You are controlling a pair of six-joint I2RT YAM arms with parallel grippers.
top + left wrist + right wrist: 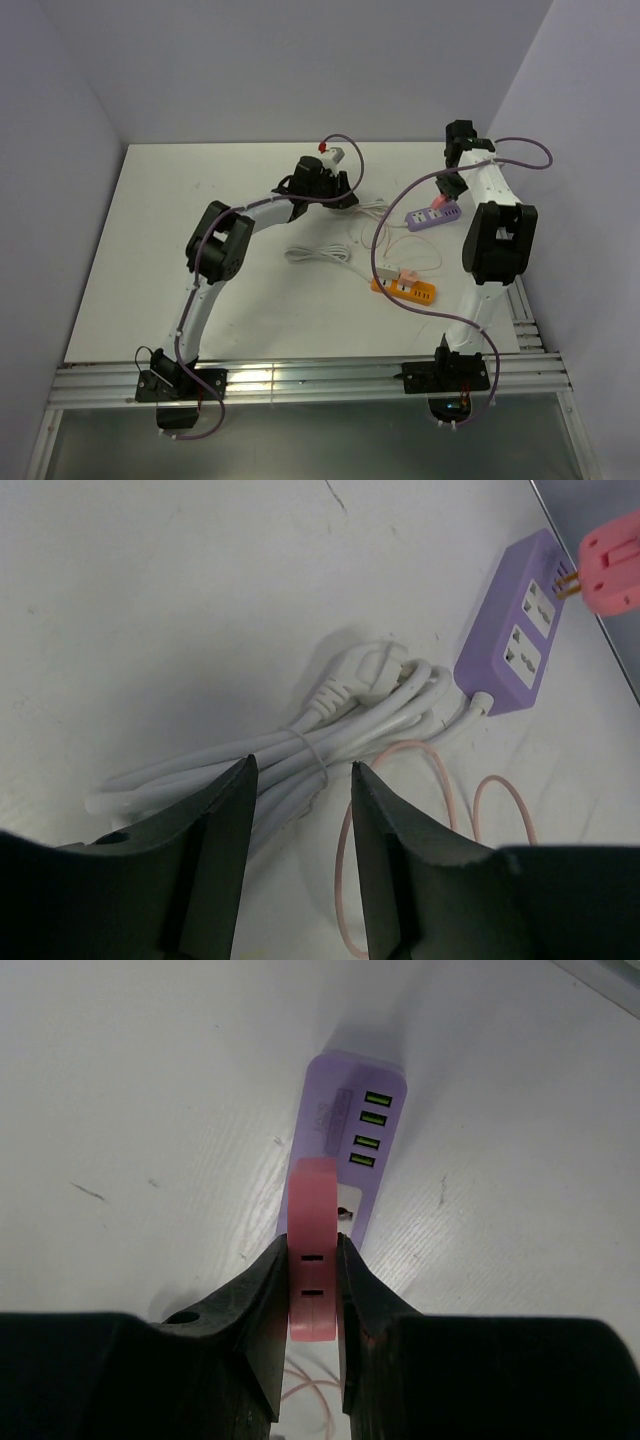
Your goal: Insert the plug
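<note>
My right gripper (pixel 313 1245) is shut on the pink plug (pixel 314 1210) and holds it over a socket of the purple power strip (pixel 350 1110). In the left wrist view the pink plug (pixel 612 560) shows brass prongs still visible between it and the purple strip (pixel 520 630). In the top view the plug (pixel 438 203) sits at the strip (pixel 432 217) at the far right, under my right gripper (pixel 446 192). My left gripper (pixel 300 770) is open and empty above a bundled white cable (pixel 280 760); it is left of the strip in the top view (pixel 340 195).
The strip's white plug (pixel 365 672) lies on its cable bundle. A thin pink cable (pixel 345 860) loops on the table. An orange power strip (pixel 405 288) with a plug on it lies nearer the front. Another white cable bundle (pixel 318 255) lies mid-table. Walls stand close to the right.
</note>
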